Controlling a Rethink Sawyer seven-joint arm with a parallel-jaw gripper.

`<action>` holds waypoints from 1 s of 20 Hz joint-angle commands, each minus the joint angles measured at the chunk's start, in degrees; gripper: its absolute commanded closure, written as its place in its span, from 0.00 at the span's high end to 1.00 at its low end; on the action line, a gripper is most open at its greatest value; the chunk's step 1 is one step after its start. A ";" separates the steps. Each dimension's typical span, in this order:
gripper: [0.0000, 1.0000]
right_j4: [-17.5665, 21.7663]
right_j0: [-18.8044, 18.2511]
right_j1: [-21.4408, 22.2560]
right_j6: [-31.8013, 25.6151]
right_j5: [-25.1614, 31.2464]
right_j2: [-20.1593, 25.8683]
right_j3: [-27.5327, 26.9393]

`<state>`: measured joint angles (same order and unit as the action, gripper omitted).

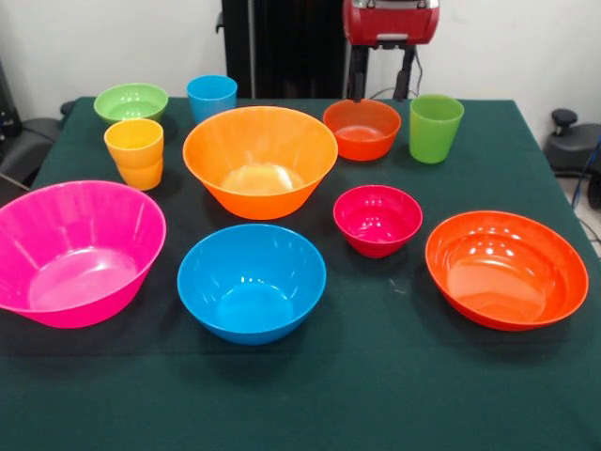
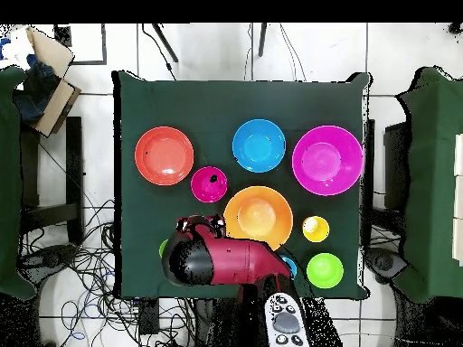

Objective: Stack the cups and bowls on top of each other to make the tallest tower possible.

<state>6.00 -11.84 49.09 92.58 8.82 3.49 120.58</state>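
Nothing is stacked: every piece sits apart on the green table (image 1: 376, 395). In the front view the big pink bowl (image 1: 75, 252) lies near left, the medium blue bowl (image 1: 251, 282) beside it, the wide red-orange bowl (image 1: 505, 269) near right. The big orange bowl (image 1: 260, 160) holds the middle, the small magenta bowl (image 1: 377, 219) to its right. Farther back stand the yellow-orange cup (image 1: 134, 152), small green bowl (image 1: 130, 102), blue cup (image 1: 211, 97), small orange-red bowl (image 1: 362, 129) and green cup (image 1: 436, 127). The arm (image 2: 226, 262) hangs over the far edge (its gripper is fully open).

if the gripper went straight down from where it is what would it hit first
Probably the table between the small orange-red bowl and the small magenta bowl; depth is unclear, so it might touch the rim of either.
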 commanded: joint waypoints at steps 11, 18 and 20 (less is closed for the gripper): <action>1.00 1.50 -7.54 -0.78 5.17 1.55 7.41 2.95; 1.00 2.10 -6.69 -1.48 5.69 0.66 6.36 2.40; 1.00 2.31 -5.72 -2.02 6.17 -0.17 5.46 2.12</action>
<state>5.99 -18.81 48.36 92.58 8.81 4.08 120.95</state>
